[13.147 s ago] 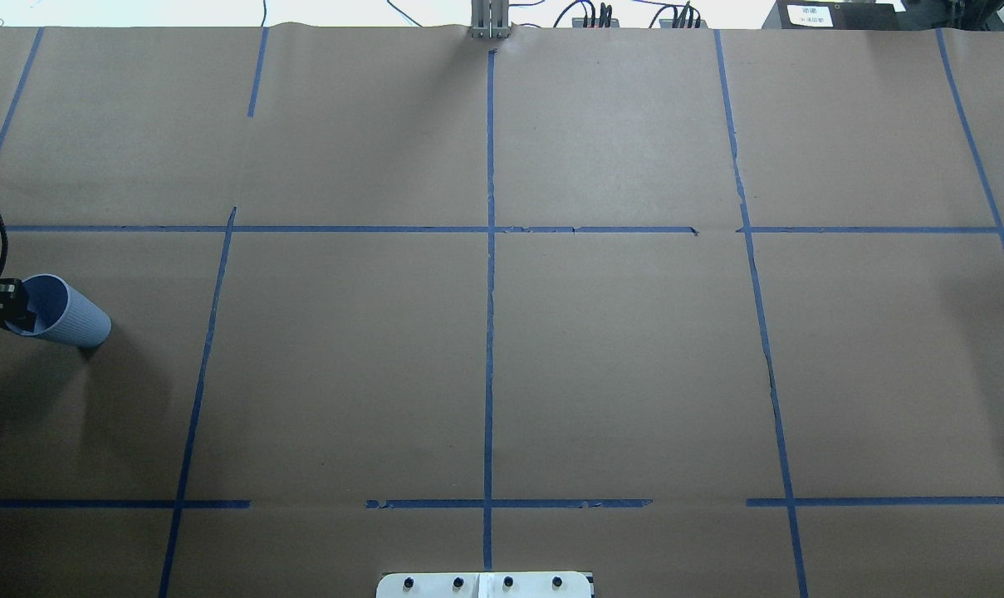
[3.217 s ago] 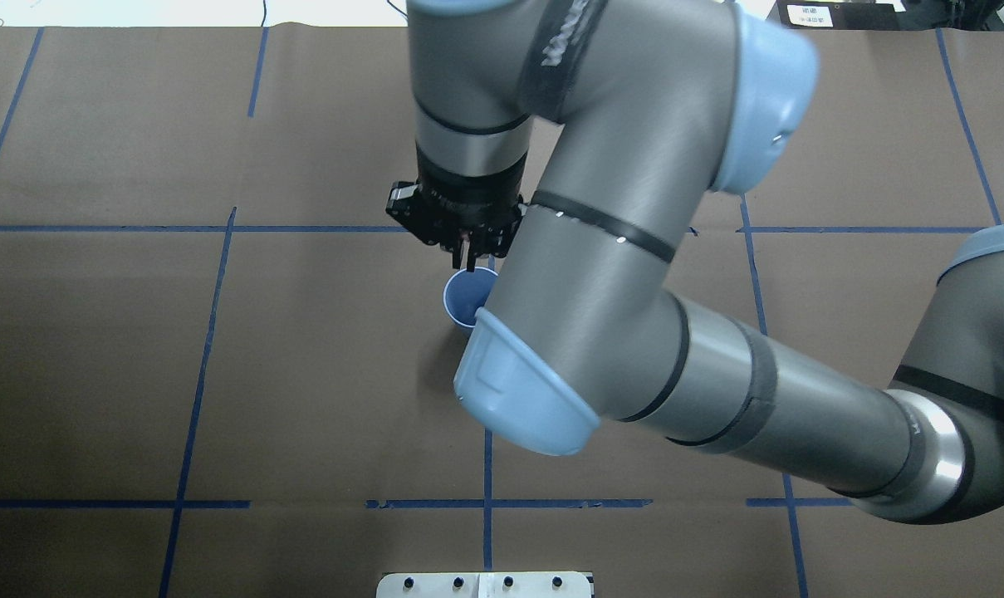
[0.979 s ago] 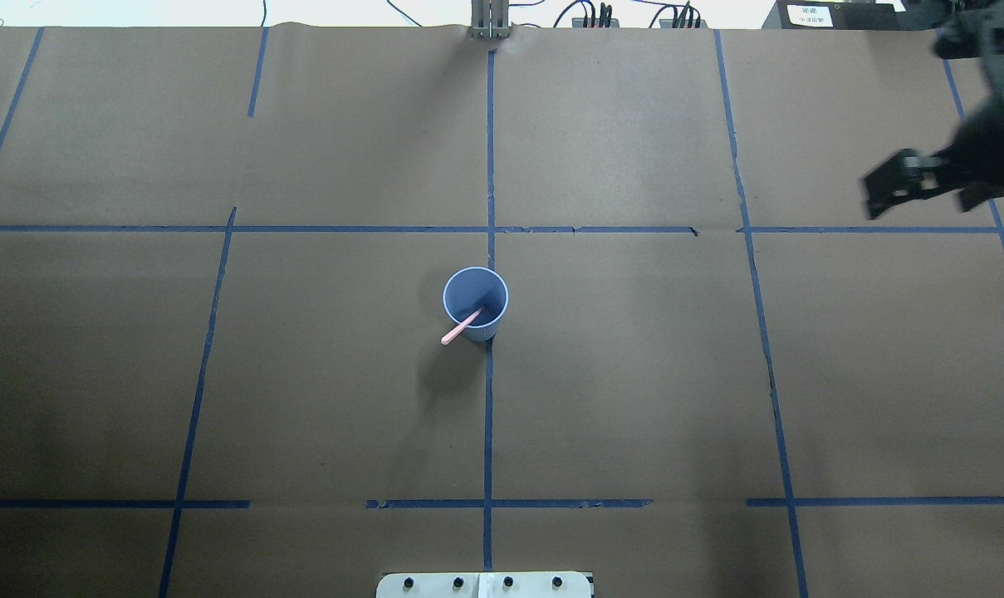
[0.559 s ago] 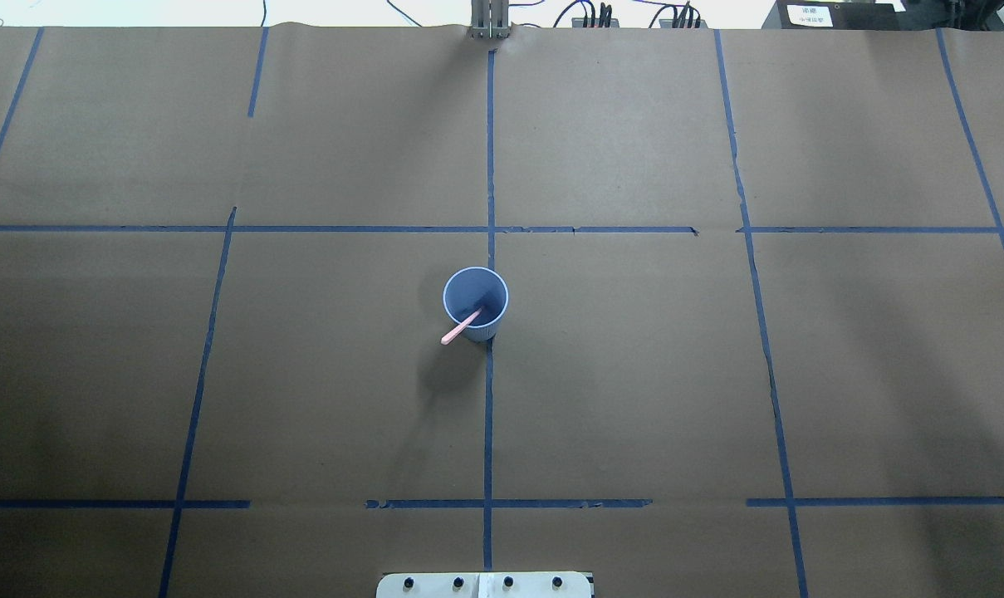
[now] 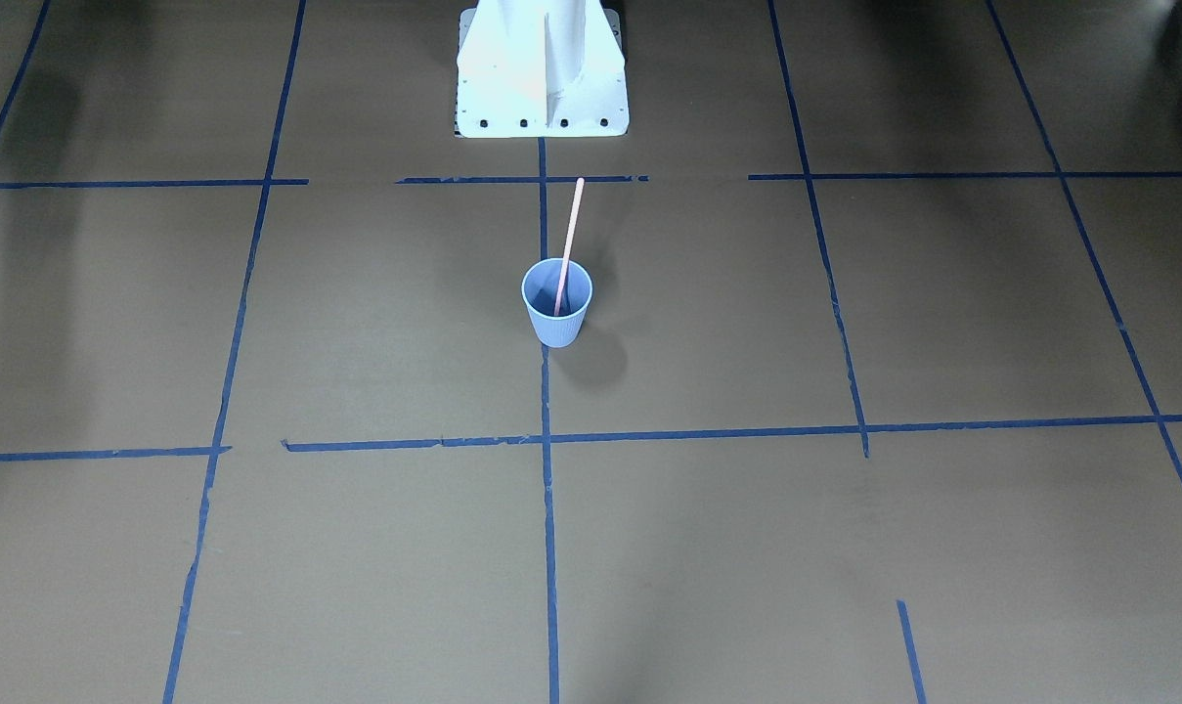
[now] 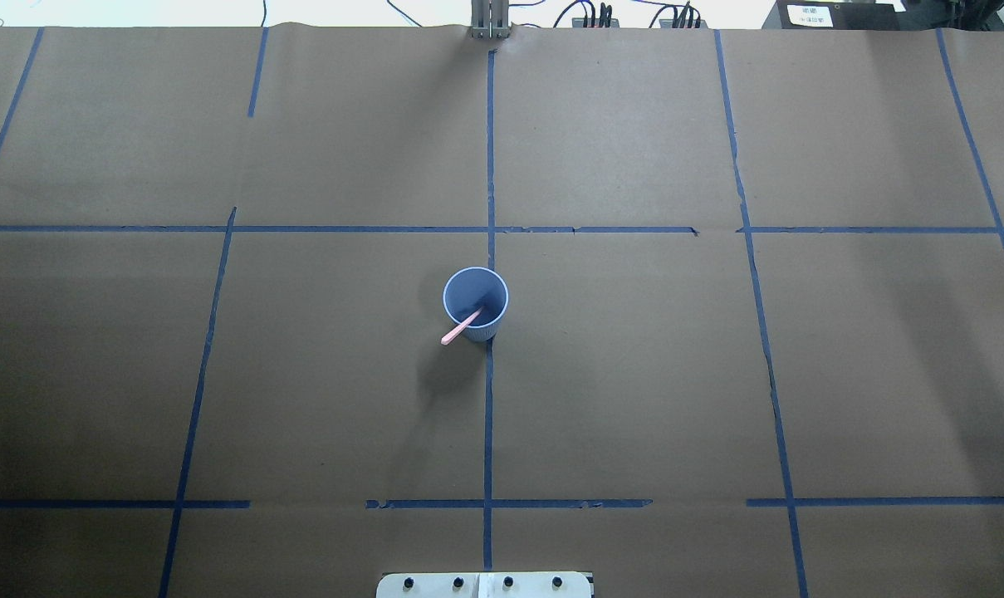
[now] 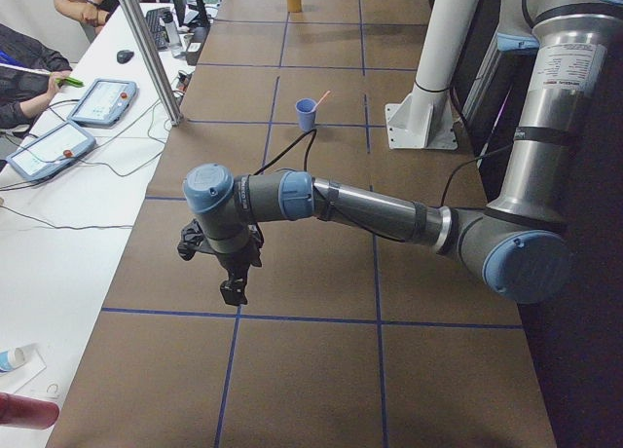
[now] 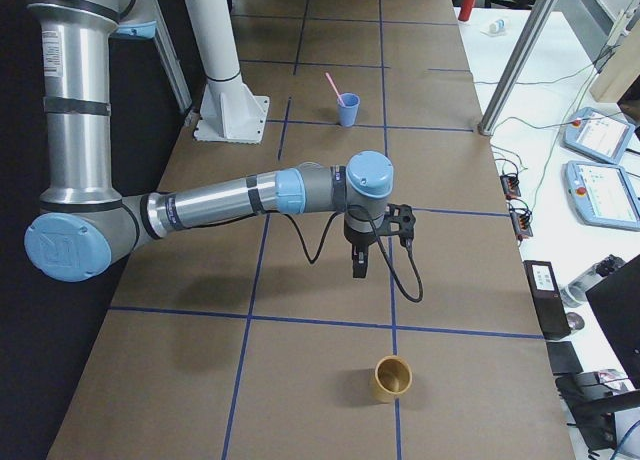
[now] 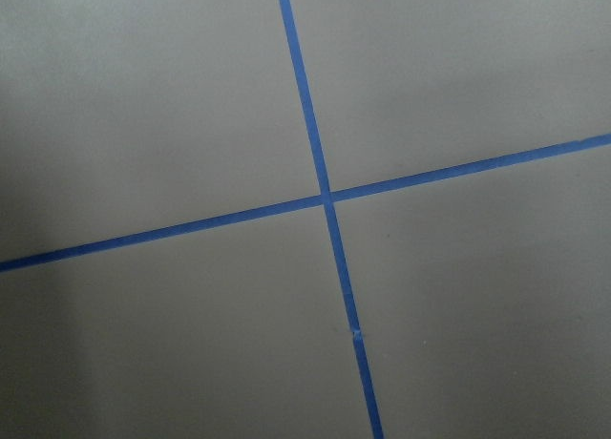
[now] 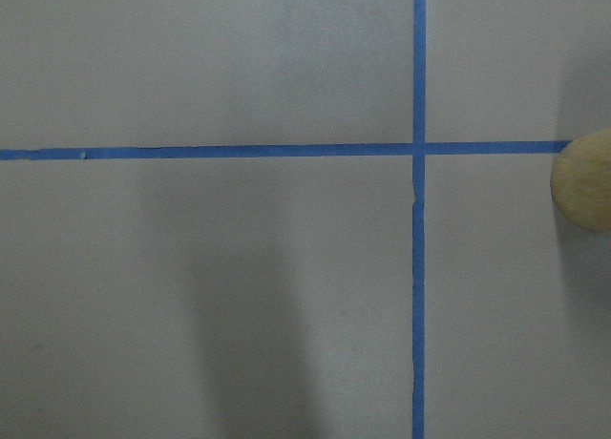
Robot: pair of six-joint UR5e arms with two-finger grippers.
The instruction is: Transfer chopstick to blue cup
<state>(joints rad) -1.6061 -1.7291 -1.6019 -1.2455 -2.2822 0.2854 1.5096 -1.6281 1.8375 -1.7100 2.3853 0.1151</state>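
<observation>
The blue cup [image 6: 487, 291] stands upright at the table's middle, on the center tape line; it also shows in the front view [image 5: 556, 328]. The pink chopstick [image 6: 460, 330] stands tilted inside it, its top leaning over the rim toward the robot base [image 5: 570, 230]. Both arms are pulled back to the table's ends. My left gripper [image 7: 234, 290] shows only in the exterior left view and my right gripper [image 8: 358, 267] only in the exterior right view. Both hang over bare table, far from the cup; I cannot tell if they are open or shut.
A tan cup [image 8: 391, 378] stands near the table's right end, close to my right gripper; its edge shows in the right wrist view [image 10: 584, 191]. The white robot base [image 5: 542, 88] sits behind the blue cup. Operators and tablets [image 7: 102, 99] are at the side desk.
The right gripper, seen at the overhead view's right edge a second ago, has left that view. The cup and the chopstick in it have not moved.
</observation>
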